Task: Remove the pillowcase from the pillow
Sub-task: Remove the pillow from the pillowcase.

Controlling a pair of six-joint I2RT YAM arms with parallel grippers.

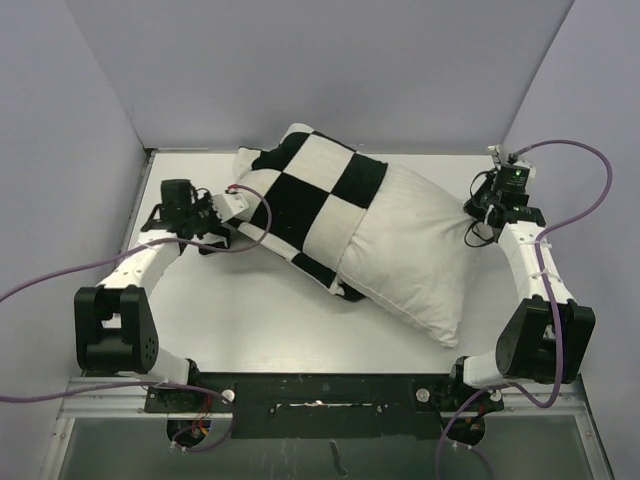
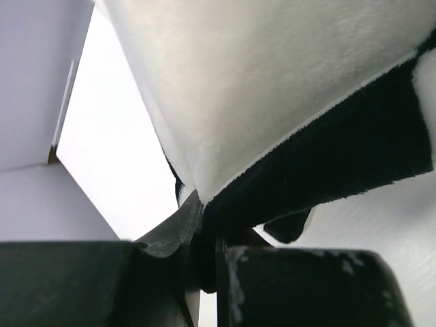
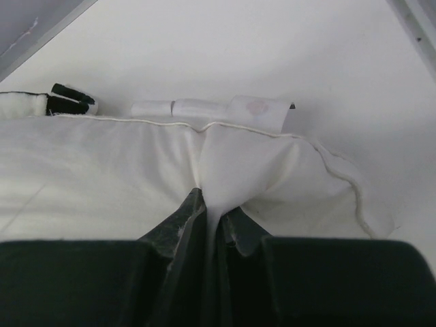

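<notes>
The black-and-white checkered pillowcase (image 1: 300, 205) covers the left half of the plain white pillow (image 1: 420, 250), which lies slantwise across the table. My left gripper (image 1: 232, 205) is shut on the pillowcase's left end; in the left wrist view the checkered fabric (image 2: 272, 102) is pinched between the jaws of the left gripper (image 2: 204, 231). My right gripper (image 1: 478, 208) is shut on the pillow's right edge; the right wrist view shows a fold of the white pillow (image 3: 231, 163) nipped in the right gripper (image 3: 216, 218).
Grey walls close the table (image 1: 250, 320) in at the back and on both sides. Purple cables (image 1: 570, 150) loop off both arms. A white sewn-in tag (image 3: 211, 109) sticks out of the pillow's far seam.
</notes>
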